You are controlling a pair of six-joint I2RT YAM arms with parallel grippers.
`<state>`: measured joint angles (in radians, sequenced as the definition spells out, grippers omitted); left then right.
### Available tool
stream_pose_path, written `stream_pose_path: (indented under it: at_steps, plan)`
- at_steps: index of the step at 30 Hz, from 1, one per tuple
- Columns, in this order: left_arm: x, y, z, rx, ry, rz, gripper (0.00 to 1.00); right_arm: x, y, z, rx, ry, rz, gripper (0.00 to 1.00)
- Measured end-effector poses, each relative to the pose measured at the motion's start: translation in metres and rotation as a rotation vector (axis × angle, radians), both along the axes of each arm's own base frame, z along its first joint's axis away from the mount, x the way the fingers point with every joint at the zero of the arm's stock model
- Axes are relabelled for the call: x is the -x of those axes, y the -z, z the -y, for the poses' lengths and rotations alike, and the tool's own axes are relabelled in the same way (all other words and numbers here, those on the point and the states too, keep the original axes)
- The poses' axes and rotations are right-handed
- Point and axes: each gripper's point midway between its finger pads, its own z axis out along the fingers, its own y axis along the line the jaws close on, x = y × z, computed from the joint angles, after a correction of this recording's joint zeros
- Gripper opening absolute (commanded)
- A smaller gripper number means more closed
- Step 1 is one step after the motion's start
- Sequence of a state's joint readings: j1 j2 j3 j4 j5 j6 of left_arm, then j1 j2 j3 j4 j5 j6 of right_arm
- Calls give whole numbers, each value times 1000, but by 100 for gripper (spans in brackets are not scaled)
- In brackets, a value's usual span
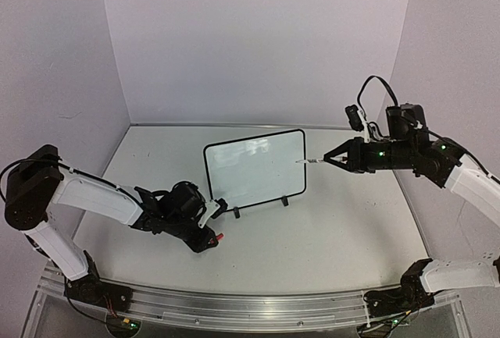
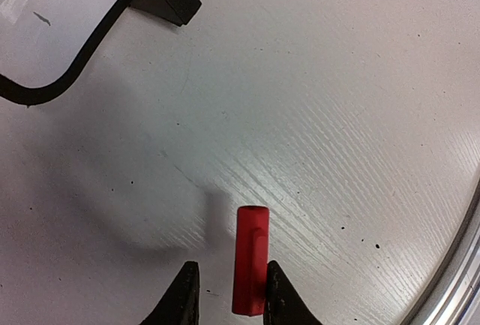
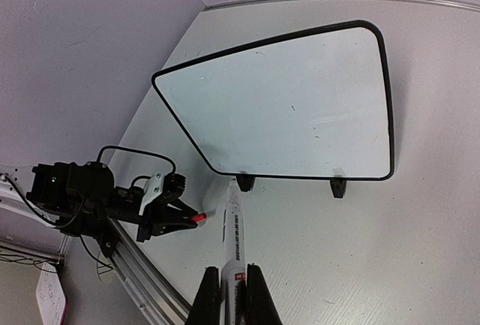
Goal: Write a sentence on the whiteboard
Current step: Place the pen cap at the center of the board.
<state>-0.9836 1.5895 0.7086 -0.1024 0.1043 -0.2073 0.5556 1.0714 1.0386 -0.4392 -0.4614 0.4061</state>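
Closest in, a metal rail (image 1: 234, 307) runs along the front of the white tabletop (image 1: 344, 229), with both arm bases on it. Just beyond it on the left, the left end effector (image 1: 212, 233) sits low over the tabletop with its jaws narrowly parted. In the left wrist view, a short red cap (image 2: 251, 261) stands in the gap of this end effector (image 2: 231, 265). The cap rests against one finger (image 2: 277, 295) and is clear of the other, so it is not clamped. Further back, at the middle of the tabletop, the whiteboard (image 1: 254, 170) stands upright on two small black clip feet (image 1: 284, 201), its face turned toward the arms and catching pale glare. The left end effector is just in front of its lower left corner. At the board's right edge, the right end effector (image 1: 332, 161) reaches in from the side, closed tight on a white marker (image 1: 308, 162) whose tip points at the frame. Whether the tip touches the board cannot be told. In the right wrist view, the marker (image 3: 232, 227) runs out from between that end effector (image 3: 231, 272) toward the whiteboard (image 3: 285, 107). Plain pale walls (image 1: 258, 41) close the scene behind.
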Motion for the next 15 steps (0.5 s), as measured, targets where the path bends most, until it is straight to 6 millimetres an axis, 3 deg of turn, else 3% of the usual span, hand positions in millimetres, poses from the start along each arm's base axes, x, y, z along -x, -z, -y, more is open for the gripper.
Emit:
stream_pose_path:
  at_steps: [6,15]
  plan:
    - [-4,-2,-1,0,-27,13,67,0,4,0,2,0,-4,0]
    - [-10,-37,-3,66,-53,60,75,-1,3,-1,0,4,15,0]
